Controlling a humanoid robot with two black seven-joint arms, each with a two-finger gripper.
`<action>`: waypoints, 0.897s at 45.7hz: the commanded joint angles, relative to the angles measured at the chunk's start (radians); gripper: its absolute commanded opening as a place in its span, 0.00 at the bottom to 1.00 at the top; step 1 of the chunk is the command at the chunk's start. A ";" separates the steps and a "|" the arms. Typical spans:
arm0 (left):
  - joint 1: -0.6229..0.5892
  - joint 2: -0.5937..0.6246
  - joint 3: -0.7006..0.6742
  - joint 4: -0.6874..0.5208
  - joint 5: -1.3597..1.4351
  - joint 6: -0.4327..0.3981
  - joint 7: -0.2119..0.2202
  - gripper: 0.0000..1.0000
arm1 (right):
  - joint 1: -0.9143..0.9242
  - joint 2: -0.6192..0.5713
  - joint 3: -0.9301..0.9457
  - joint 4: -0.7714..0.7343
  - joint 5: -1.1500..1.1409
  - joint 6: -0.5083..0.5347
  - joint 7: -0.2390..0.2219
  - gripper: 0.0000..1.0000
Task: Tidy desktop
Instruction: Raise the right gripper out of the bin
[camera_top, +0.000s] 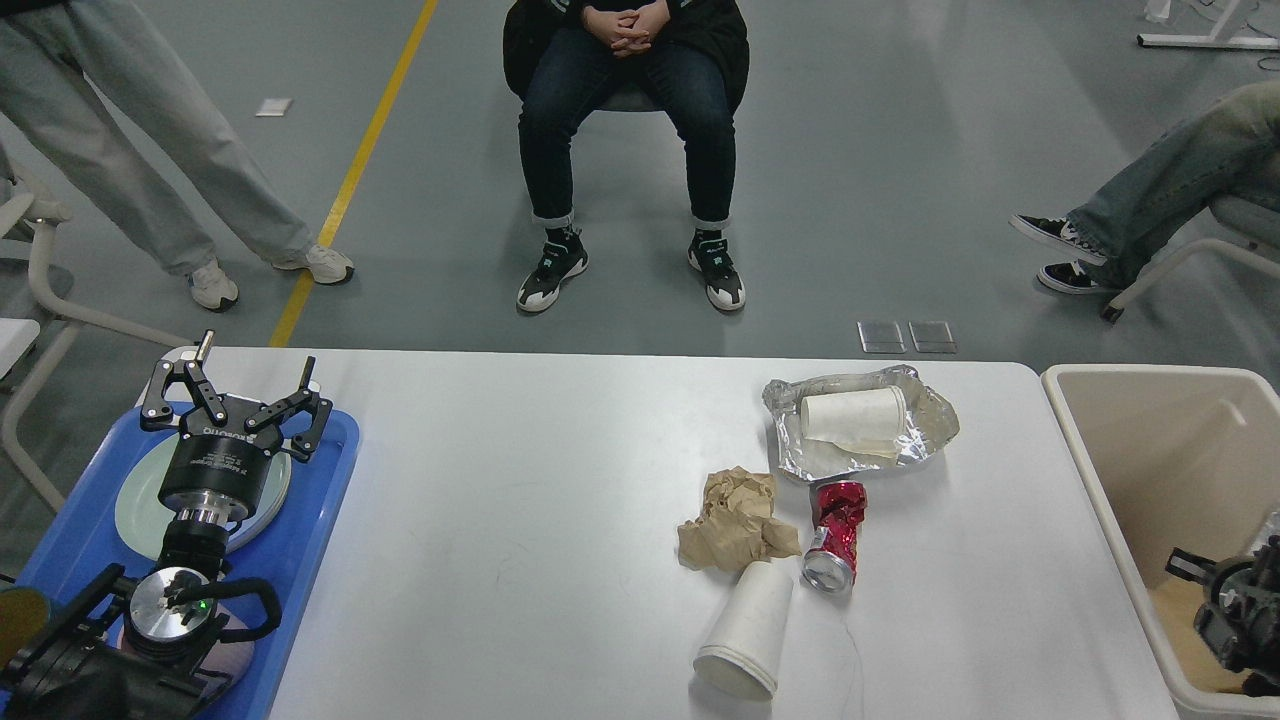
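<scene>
On the white worktop (520, 520), litter lay clustered near the beige bin (1100, 450), handy for disposal: crumpled paper (735, 520), crushed can (832, 535), paper cup (745, 630). Left gripper (236, 398) hung over the blue tray (300, 550), jaws spread; right gripper (1215, 590) was down inside the bin.

The wide white matte bench (500, 560) is showing faint scuffs. A crumpled brown paper wad (735, 522) is looking rough, a crushed red metal can (833, 533) is gleaming, and a wrinkled silver foil tray (860, 440) is shining beside smooth white paper cups (748, 630).
</scene>
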 joint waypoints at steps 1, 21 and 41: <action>0.000 0.000 0.000 0.000 0.000 0.000 0.000 0.96 | 0.000 0.005 0.000 -0.002 0.000 -0.011 0.000 0.51; 0.000 0.000 0.000 0.000 0.000 0.000 0.000 0.96 | 0.019 -0.006 0.004 0.018 0.000 -0.068 0.000 1.00; 0.000 0.000 0.000 0.000 0.000 0.000 0.000 0.96 | 0.598 -0.241 -0.287 0.701 -0.038 0.080 -0.087 1.00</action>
